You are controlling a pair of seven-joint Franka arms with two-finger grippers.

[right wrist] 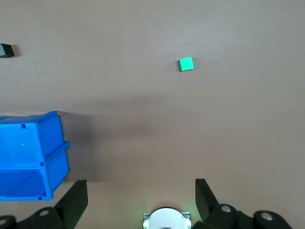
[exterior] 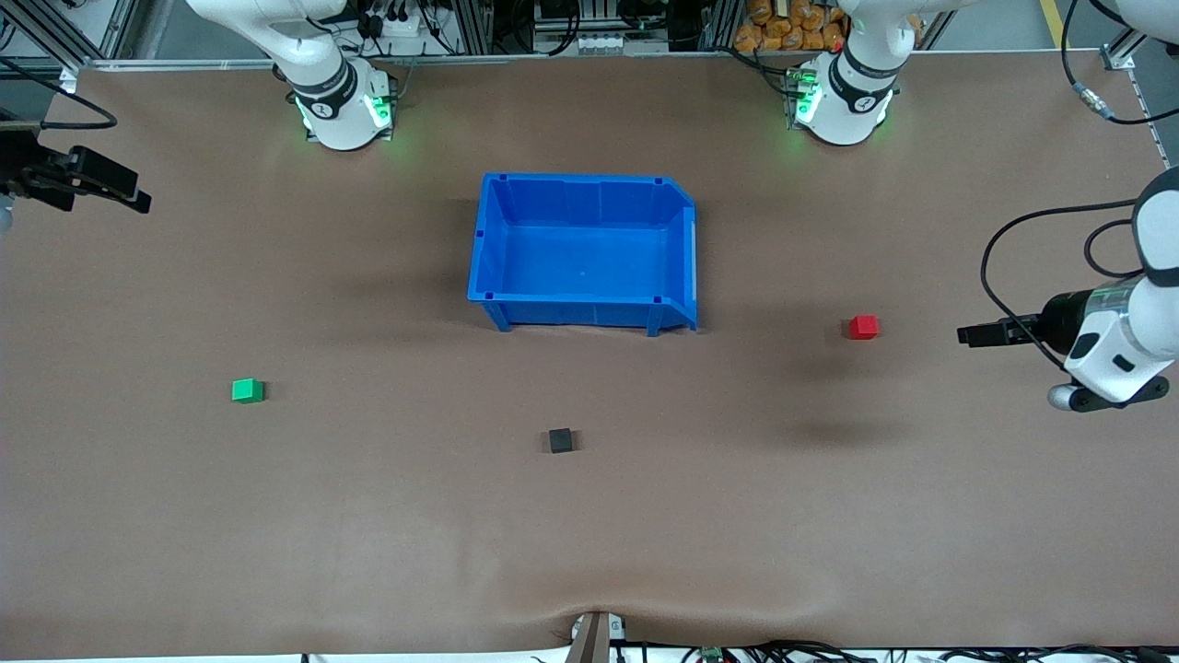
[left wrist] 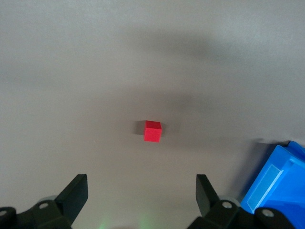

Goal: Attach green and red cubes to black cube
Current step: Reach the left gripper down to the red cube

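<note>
The red cube (exterior: 863, 326) lies on the brown table toward the left arm's end. It shows in the left wrist view (left wrist: 153, 130) ahead of the open, empty left gripper (left wrist: 141, 191), which hovers apart from it near that end of the table (exterior: 965, 334). The green cube (exterior: 247, 390) lies toward the right arm's end and shows in the right wrist view (right wrist: 186, 63). The black cube (exterior: 560, 440) lies between them, nearest the front camera, and shows at the edge of the right wrist view (right wrist: 5, 50). The right gripper (exterior: 134, 195) (right wrist: 141, 195) is open, empty and high over the right arm's end.
An empty blue bin (exterior: 580, 178) stands mid-table, farther from the front camera than the black cube. It shows in the left wrist view (left wrist: 274, 181) and the right wrist view (right wrist: 57, 143). The right arm's base (right wrist: 167, 218) shows between the right fingers.
</note>
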